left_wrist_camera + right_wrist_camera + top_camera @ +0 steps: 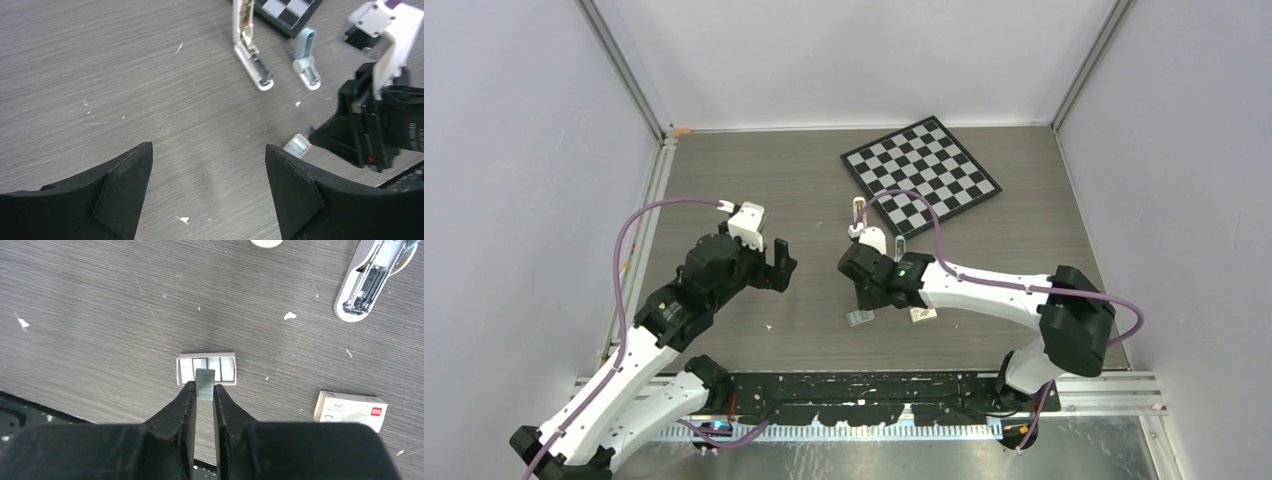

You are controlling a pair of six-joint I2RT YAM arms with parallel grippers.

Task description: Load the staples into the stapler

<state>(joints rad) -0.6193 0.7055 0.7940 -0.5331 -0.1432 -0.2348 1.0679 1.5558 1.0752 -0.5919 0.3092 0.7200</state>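
Just past the black rail (pixel 824 385) at the near edge, the right pincer (pixel 204 388) points down at the tabletop (pixel 100 315). It is clenched on the staples (pixel 205 375), a thin silvery-grey strip held edge-on between its two fingers. The strip sits over a small open tray (pixel 206 354) that holds more rows of staples. The strip has cleared the tray and is not touching it. Just to the right of the tray lies a small white box (pixel 350 410) with a red mark, flat on the wood grain.

A little farther in and well to the left, the left pincer (pixel 209 192) hovers above bare tabletop. It is released, its black fingers spread wide with nothing between them.

Beyond the right pincer lies the stapler (pixel 367 282). It has a white base and a pale blue part at its far end, and its metal channel faces up and is exposed. It is well apart from the held strip. Near it, to its left and slightly farther back, is a second stapler (pixel 252 57), white and hinged open.

Farthest back, a black-and-white checkerboard (pixel 921 168) lies flat and turned at an angle, its near edge close to the second stapler.
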